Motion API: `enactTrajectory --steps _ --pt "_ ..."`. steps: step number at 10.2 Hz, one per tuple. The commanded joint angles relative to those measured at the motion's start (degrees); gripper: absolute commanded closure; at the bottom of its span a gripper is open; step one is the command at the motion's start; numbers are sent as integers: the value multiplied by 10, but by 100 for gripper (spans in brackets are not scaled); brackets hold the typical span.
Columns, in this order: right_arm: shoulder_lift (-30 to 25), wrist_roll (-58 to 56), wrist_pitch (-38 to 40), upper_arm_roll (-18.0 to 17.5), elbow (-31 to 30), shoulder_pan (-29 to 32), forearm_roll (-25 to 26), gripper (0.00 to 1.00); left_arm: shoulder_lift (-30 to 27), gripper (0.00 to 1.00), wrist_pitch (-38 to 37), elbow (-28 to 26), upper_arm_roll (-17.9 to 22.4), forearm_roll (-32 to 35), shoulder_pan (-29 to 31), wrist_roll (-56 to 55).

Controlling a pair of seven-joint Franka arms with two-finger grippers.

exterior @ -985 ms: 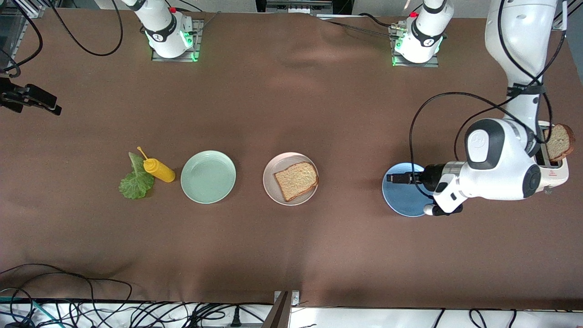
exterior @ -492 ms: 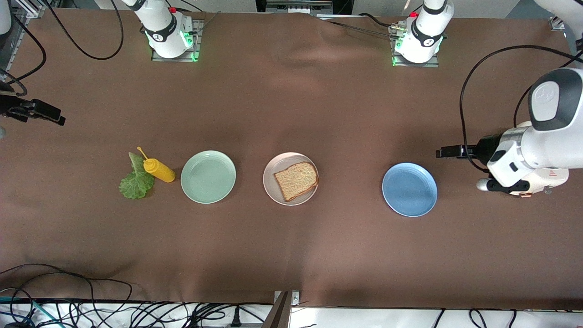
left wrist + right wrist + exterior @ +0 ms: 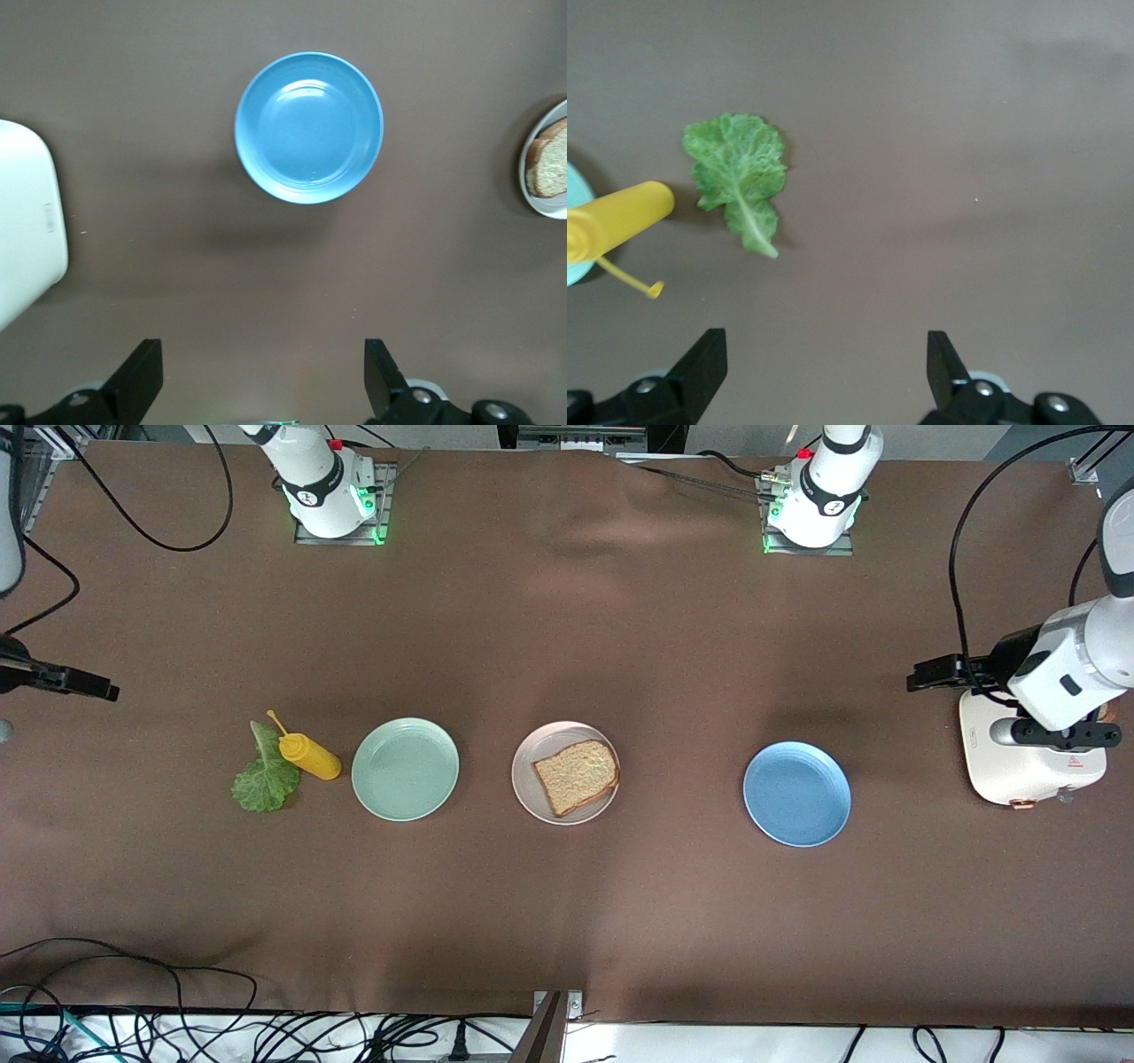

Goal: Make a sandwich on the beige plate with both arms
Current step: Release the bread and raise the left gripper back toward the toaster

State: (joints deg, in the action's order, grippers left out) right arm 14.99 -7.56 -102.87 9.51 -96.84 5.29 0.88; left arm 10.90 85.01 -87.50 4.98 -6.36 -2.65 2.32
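The beige plate (image 3: 542,802) sits mid-table with one toast slice (image 3: 576,775) on it; both show at the edge of the left wrist view, plate (image 3: 537,197) and toast (image 3: 551,166). The lettuce leaf (image 3: 263,778) lies on the cloth toward the right arm's end and also shows in the right wrist view (image 3: 737,177). My left gripper (image 3: 921,676) is open and empty, in the air beside the white toaster (image 3: 1019,771); its own view shows it over bare cloth (image 3: 261,381). My right gripper (image 3: 97,687) is open and empty over bare cloth (image 3: 824,372). A second slice is hidden.
A yellow mustard bottle (image 3: 310,755) lies against the lettuce, also in the right wrist view (image 3: 616,221). A mint-green plate (image 3: 405,769) is beside it. A blue plate (image 3: 796,794) sits empty between the beige plate and the toaster, also in the left wrist view (image 3: 308,127).
My left arm has swung from over the blue plate toward the toaster at its end of the table. My right gripper has shifted slightly near the table's edge.
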Motion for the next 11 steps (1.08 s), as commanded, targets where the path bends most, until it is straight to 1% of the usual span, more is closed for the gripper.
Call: enactTrajectory --steps 1,2,3,4,5,6,8,10,11 --pt "80 -10 -54 -10 15 -27 6 0 -52 0 3 -46 -9 32 11 30" --pt "108 -11 -78 -11 12 -29 10 0 -66 0 3 -56 -10 42 11 30" --pt "124 -11 -93 -12 12 -34 9 0 -76 0 6 -70 -22 62 19 30" --pt "143 -10 -108 -14 10 -40 4 0 -78 0 11 -73 -63 71 53 30" --pt "153 -10 -126 -26 2 -46 4 0 -80 0 12 -78 -99 73 90 30" --pt "159 -8 -139 -29 -9 -48 4 0 -81 0 10 -77 -107 74 96 30" --pt "160 -6 -156 -30 -40 -52 4 0 -83 0 7 -79 -106 73 93 31" --pt "167 0 -196 -42 -72 -63 3 0 -83 0 6 -79 -105 73 92 31" --pt "176 -1 -197 -42 -74 -69 3 2 -84 0 6 -80 -103 74 85 31"
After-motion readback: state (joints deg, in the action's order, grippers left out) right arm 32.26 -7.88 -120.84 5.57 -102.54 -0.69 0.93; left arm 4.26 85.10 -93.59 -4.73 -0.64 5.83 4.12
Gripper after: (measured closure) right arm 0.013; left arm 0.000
